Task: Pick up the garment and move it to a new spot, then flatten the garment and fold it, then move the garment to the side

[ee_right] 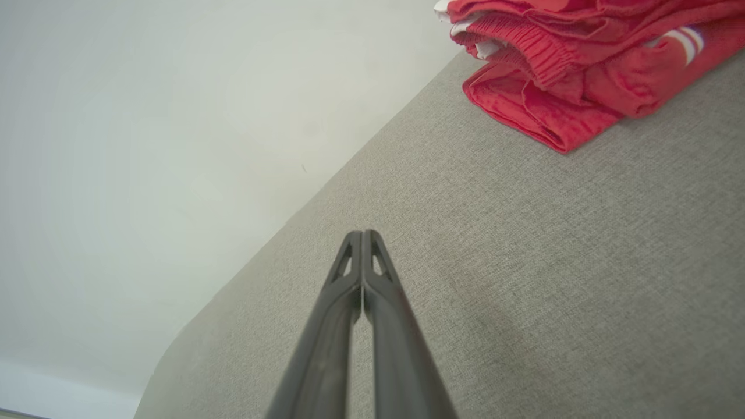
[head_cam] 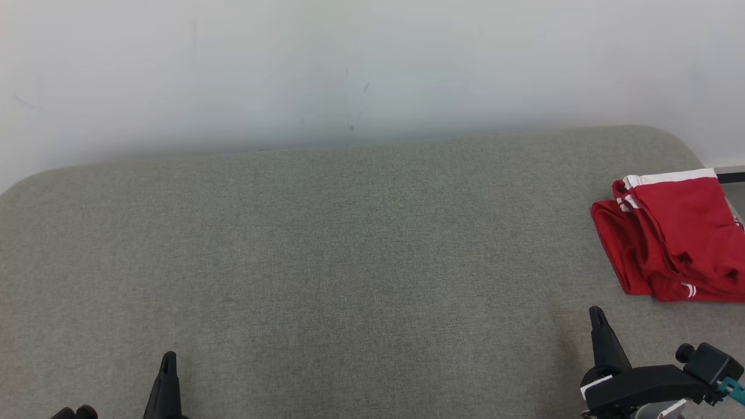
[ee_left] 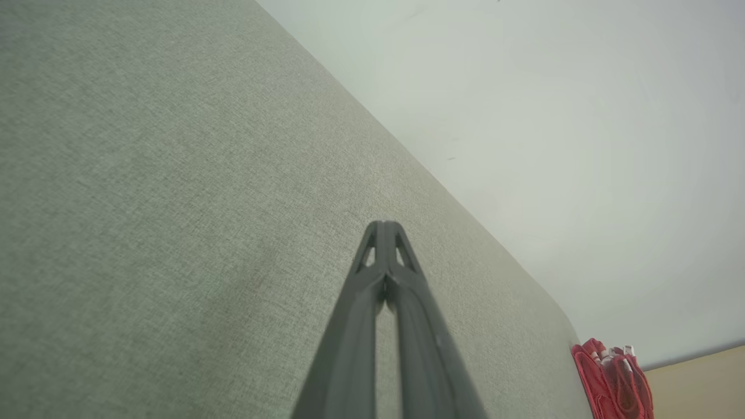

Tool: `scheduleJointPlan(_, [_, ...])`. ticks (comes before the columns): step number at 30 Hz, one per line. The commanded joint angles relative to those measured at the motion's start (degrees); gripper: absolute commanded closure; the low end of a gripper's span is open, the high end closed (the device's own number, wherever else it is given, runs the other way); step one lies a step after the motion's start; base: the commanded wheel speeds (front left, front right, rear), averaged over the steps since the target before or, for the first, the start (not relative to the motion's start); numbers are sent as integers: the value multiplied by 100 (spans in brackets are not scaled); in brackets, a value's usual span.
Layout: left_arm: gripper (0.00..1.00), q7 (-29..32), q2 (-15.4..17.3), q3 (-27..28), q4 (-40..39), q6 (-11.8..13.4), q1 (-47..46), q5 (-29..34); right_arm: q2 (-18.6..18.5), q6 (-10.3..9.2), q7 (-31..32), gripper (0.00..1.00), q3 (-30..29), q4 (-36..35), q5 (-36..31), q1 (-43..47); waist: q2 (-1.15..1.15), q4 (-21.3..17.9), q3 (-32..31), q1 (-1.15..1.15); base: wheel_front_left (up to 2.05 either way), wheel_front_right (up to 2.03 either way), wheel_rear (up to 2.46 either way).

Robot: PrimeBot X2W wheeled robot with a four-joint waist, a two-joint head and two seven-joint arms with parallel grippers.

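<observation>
Before us we see a broad grey-green woven fabric surface with rounded corners [head_cam: 349, 262], set against a plain white matte wall [head_cam: 372, 58]. We make out a few faint dark scuff marks [head_cam: 352, 125] low on that wall. The light is soft and even. In the left wrist view we glimpse a tan floor [ee_left: 698, 384] past the surface's corner.

Garment [head_cam: 675, 233], red with a white band and thin white stripes; padded surface [head_cam: 349, 262], grey-green flecked weave; wall [head_cam: 349, 58], off-white; left gripper [head_cam: 169, 361] and right gripper [head_cam: 596, 317], both black, the right carrying a teal fitting [head_cam: 734, 389].
</observation>
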Motion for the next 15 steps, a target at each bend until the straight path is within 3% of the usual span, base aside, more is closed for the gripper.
scheduleJointPlan(1, [100, 47, 29, 28, -45, -39, -143, -195, 10, -6, 39, 100, -54, -111, 191, -48, 0, 3, 0, 0, 0, 0, 0])
scheduleJointPlan(15, [100, 311, 35, 72, 2, -95, -269, -1165, 83, -7, 300, 100, -226, -247, 1110, -26, 0, 31, -3, 0, 0, 0, 0])
